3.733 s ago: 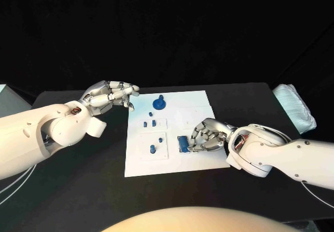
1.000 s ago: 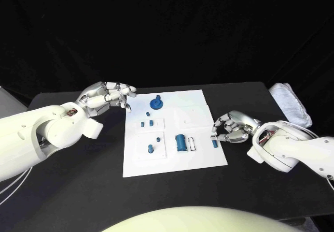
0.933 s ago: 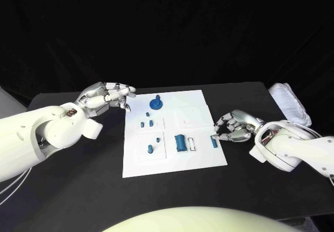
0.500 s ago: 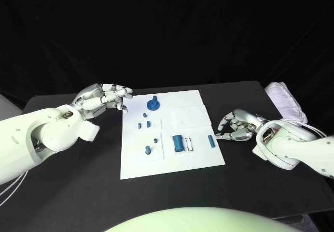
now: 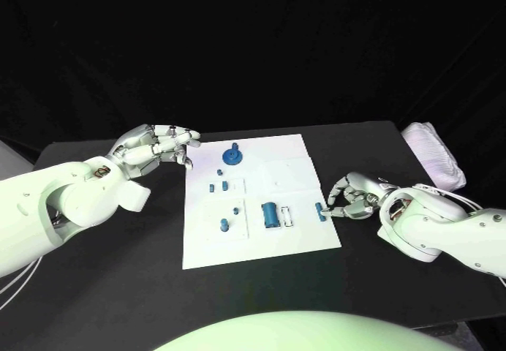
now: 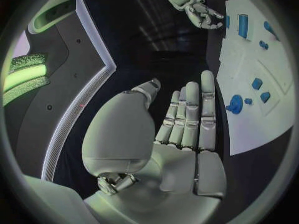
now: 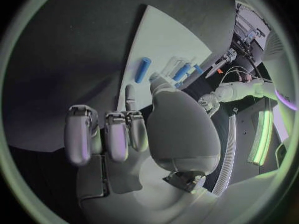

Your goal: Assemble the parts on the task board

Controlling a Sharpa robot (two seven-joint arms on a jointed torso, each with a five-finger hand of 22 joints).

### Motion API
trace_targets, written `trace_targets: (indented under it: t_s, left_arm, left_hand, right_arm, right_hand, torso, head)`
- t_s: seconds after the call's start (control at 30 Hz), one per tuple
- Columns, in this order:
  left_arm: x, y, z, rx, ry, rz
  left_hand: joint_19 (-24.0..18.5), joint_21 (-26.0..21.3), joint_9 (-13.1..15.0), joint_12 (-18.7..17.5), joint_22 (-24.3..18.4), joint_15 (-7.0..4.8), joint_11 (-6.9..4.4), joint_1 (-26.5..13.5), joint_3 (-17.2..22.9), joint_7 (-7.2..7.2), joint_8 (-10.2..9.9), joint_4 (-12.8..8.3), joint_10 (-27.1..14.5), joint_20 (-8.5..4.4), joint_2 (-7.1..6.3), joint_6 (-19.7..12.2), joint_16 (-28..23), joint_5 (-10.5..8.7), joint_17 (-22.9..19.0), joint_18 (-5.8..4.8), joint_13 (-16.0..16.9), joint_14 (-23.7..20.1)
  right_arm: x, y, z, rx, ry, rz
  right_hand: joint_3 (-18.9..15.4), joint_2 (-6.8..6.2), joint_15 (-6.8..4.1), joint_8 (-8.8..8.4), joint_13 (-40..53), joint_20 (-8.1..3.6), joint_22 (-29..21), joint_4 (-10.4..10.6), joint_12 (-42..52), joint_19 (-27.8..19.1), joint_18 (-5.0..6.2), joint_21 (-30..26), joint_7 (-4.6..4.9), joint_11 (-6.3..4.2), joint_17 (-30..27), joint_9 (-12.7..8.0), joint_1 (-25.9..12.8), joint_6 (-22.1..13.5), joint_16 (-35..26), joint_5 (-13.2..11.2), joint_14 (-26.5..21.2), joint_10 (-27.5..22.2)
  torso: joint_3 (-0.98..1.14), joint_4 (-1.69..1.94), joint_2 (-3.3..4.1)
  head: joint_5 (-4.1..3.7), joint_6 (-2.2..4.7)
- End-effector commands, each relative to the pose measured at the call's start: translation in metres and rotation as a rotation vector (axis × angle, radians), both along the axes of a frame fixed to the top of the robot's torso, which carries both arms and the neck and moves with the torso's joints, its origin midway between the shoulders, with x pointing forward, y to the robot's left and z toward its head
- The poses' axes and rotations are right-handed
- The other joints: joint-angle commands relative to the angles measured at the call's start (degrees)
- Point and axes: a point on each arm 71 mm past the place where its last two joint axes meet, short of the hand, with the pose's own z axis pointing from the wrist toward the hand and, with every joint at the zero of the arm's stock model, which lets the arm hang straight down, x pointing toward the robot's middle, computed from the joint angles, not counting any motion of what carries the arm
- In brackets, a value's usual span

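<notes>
The board (image 5: 264,241) lay in the middle of the black table (image 5: 126,270). The right hand (image 5: 353,196) hovered just beside the board's right edge, fingers curled in and holding nothing, its fingertips close to a small blue peg (image 5: 319,211) lying near that edge. A blue cylinder (image 5: 271,215) lay just left of the peg, beside a white slot. A round blue knob (image 5: 232,155) stood at the board's far end, with smaller blue parts (image 5: 226,223) on the left-hand squares. The left hand (image 5: 154,148) hovered off the board's far left corner, fingers loosely spread, empty. A white bundle (image 5: 434,153) sat at the table's far right.
</notes>
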Motion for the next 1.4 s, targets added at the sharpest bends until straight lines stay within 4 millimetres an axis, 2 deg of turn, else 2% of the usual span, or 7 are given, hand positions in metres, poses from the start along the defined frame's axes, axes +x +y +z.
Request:
trace_targets:
  t_s: [0.03, 0.5, 0.8, 0.97, 1.03, 1.17, 1.4]
  left_arm:
    - [0.000, -0.001, 0.001, -0.015, -0.006, -0.011]
    - [0.000, -0.002, 0.001, -0.014, -0.003, -0.015]
    - [-0.001, -0.002, 0.001, -0.014, -0.002, -0.015]
    - [-0.001, -0.002, 0.001, -0.014, -0.002, -0.016]
    - [-0.001, -0.002, 0.001, -0.014, -0.001, -0.016]
    - [-0.001, -0.002, 0.001, -0.014, -0.001, -0.017]
    - [-0.001, -0.002, 0.001, -0.013, -0.001, -0.016]
  left_hand:
    - [0.5, -0.2, -0.1, 0.3, -0.1, 0.15, -0.05, 0.1, -0.2, -0.02, 0.3, 0.3, -0.4, -0.10, 0.43, -0.3, -0.1, 0.20, 0.1, 0.78, 0.1, -0.4]
    - [0.5, -0.2, -0.1, 0.3, -0.1, 0.15, -0.05, 0.1, -0.2, -0.02, 0.3, 0.3, -0.4, -0.10, 0.43, -0.3, -0.1, 0.20, 0.1, 0.78, 0.1, -0.4]
    - [0.5, -0.2, -0.1, 0.3, -0.1, 0.15, -0.05, 0.1, -0.2, -0.02, 0.3, 0.3, -0.4, -0.10, 0.43, -0.3, -0.1, 0.20, 0.1, 0.78, 0.1, -0.4]
    - [0.5, -0.3, -0.1, 0.3, -0.2, 0.15, -0.06, 0.2, -0.2, -0.02, 0.4, 0.4, -0.5, -0.11, 0.52, -0.3, -0.1, 0.21, 0.1, 0.78, 0.1, -0.4]
    - [0.5, -0.3, -0.1, 0.3, -0.2, 0.15, -0.06, 0.2, -0.2, -0.02, 0.4, 0.4, -0.5, -0.11, 0.52, -0.3, -0.1, 0.21, 0.1, 0.78, 0.1, -0.4]
    - [0.5, -0.3, -0.1, 0.3, -0.2, 0.15, -0.06, 0.2, -0.2, -0.02, 0.4, 0.4, -0.5, -0.11, 0.52, -0.3, -0.1, 0.21, 0.1, 0.78, 0.1, -0.4]
    - [0.5, -0.3, -0.1, 0.3, -0.2, 0.15, -0.06, 0.2, -0.2, -0.02, 0.4, 0.4, -0.5, -0.11, 0.52, -0.3, -0.1, 0.21, 0.1, 0.78, 0.1, -0.4]
  right_arm:
    - [0.000, 0.002, -0.003, -0.045, 0.003, 0.000]
    - [0.003, 0.022, -0.015, -0.072, 0.007, 0.031]
    - [0.003, 0.028, -0.024, -0.134, 0.029, 0.061]
    - [0.001, 0.031, -0.028, -0.165, 0.040, 0.081]
    - [0.001, 0.033, -0.028, -0.164, 0.034, 0.081]
    - [0.000, 0.034, -0.026, -0.138, 0.016, 0.069]
    - [-0.003, 0.038, -0.020, -0.073, -0.023, 0.043]
  right_hand:
    - [-0.3, 0.47, -0.42, 0.27, 13.4, -0.13, 10.1, 0.0, 0.4, 3.8, 0.31, 0.4, -0.13, -0.54, 11.5, 0.0, 0.2, 0.5, -0.1, 0.3, 5.1, 4.2]
    - [1.1, 1.04, -0.67, 0.18, 13.5, -0.41, 10.2, -0.6, 0.5, 3.9, 0.26, 0.5, -0.38, -0.78, 11.7, -0.2, 4.0, 0.9, 0.0, 0.5, 5.1, 4.2]
    - [6.1, 0.50, -0.95, -0.24, 13.5, -0.69, 10.5, -2.4, 0.6, 4.0, 0.19, 0.8, -0.66, -1.08, 11.8, -0.8, 9.8, 1.7, 0.1, 0.9, 5.1, 4.3]
    - [11.7, -1.25, -0.92, -0.77, 13.5, -0.71, 10.6, -4.0, 0.5, 4.0, 0.16, 0.9, -0.56, -1.04, 11.9, -1.6, 11.7, 2.7, 0.1, 6.8, 5.1, 4.2]
    - [13.2, -1.44, -0.95, -0.79, 13.6, -0.73, 10.7, -4.1, 0.5, 4.0, 0.16, 0.8, -0.60, -1.08, 12.0, -1.7, 11.2, 2.9, 0.1, 8.5, 5.2, 4.3]
    - [17.3, -1.73, -1.21, -0.22, 13.7, -0.94, 10.8, -4.5, 0.9, 4.1, 0.13, 1.0, -0.97, -1.39, 12.0, -1.3, 8.8, 3.3, 0.1, 15.1, 5.2, 4.5]
    - [20.2, -1.67, -1.48, 0.92, 14.2, -1.19, 11.1, -5.8, 1.8, 4.3, 0.03, 1.5, -1.31, -1.70, 12.2, -0.2, 6.4, 3.1, 0.2, 18.4, 5.2, 5.1]
  torso:
    - [0.05, -0.06, -0.01]
    - [0.07, -0.06, 0.03]
    - [0.06, -0.02, -0.03]
    - [0.02, -0.06, -0.02]
    - [0.03, -0.09, -0.03]
    - [0.04, -0.02, -0.05]
    - [0.01, -0.07, -0.03]
  head:
    - [0.13, 0.00]
    - [0.23, -0.17]
    - [0.09, -0.28]
    - [0.03, -0.40]
    - [-0.01, -0.33]
    - [-0.04, -0.23]
    - [-0.01, -0.09]
